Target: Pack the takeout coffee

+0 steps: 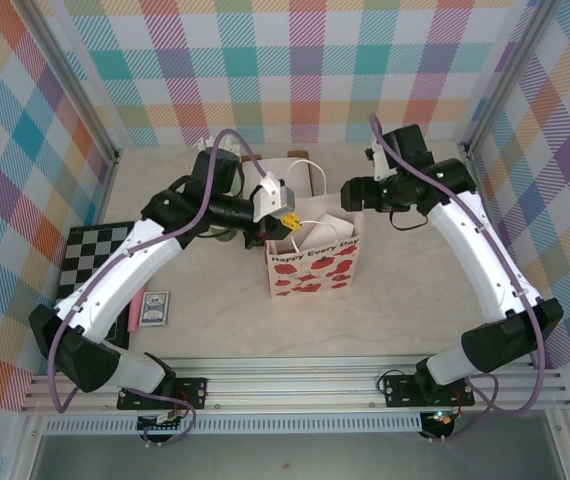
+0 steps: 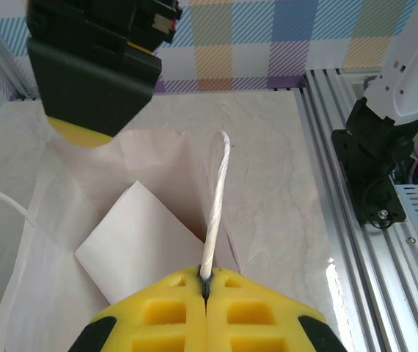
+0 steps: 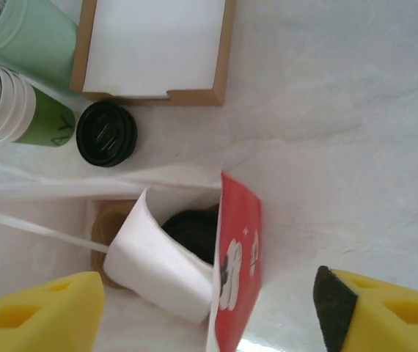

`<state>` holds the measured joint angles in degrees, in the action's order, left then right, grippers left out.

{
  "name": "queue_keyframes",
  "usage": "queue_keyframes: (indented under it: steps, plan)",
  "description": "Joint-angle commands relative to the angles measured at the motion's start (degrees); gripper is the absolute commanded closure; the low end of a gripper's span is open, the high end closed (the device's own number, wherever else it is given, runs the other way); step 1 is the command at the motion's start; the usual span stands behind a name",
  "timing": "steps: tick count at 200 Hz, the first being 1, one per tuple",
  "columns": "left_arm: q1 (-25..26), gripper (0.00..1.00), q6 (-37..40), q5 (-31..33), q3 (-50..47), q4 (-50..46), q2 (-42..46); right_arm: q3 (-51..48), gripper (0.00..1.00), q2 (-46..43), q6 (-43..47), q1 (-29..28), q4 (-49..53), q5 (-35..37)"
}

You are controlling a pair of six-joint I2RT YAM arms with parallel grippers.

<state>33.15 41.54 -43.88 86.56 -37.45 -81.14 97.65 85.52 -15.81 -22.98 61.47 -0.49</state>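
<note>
A paper gift bag [image 1: 310,268] with red prints stands mid-table. My left gripper [image 1: 285,222] is shut on the bag's white cord handle [image 2: 220,183], pinched at the fingertips [image 2: 206,282]. In the right wrist view I look down into the bag [image 3: 238,257]. The black lid of the takeout coffee [image 3: 193,231] shows at the bottom, partly behind a curled white sheet [image 3: 158,268]; its green side is hidden. My right gripper [image 3: 209,323] hovers above the bag's mouth, open, with nothing between its yellow fingers [image 3: 40,312].
Behind the bag on the table are a cardboard tray [image 3: 154,48], a stack of lidless cups [image 3: 0,95], a pale green cup [image 3: 33,33] and a loose black lid [image 3: 106,133]. A checkered board [image 1: 95,250] and a small dark pack [image 1: 155,308] lie at the left.
</note>
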Motion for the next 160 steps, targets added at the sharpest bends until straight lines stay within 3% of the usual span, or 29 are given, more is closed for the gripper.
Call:
queue_keyframes:
  steps: [1,60,105,125,160]
  plan:
    - [-1.6,1.0,2.2,1.3,2.9,-2.3,-1.2,-0.1,0.33,1.6,-4.3,-0.3,1.0,-2.9]
    - [-4.4,1.0,4.8,3.3,6.3,-5.3,-2.4,-2.4,0.71,2.2,-6.8,-2.8,-4.5,-1.7]
    - [-5.8,0.99,5.2,2.8,6.7,-7.0,-2.0,-3.4,0.72,1.7,-7.2,-3.3,-5.8,-1.8]
    - [-5.7,0.96,3.8,-0.7,6.4,-7.1,-2.1,-4.2,0.72,1.6,-7.4,-3.3,-7.2,-4.0]
    - [-5.0,0.96,1.1,-0.6,3.6,-3.1,-0.6,-4.2,0.73,2.7,-7.4,-3.5,-10.2,-7.9]
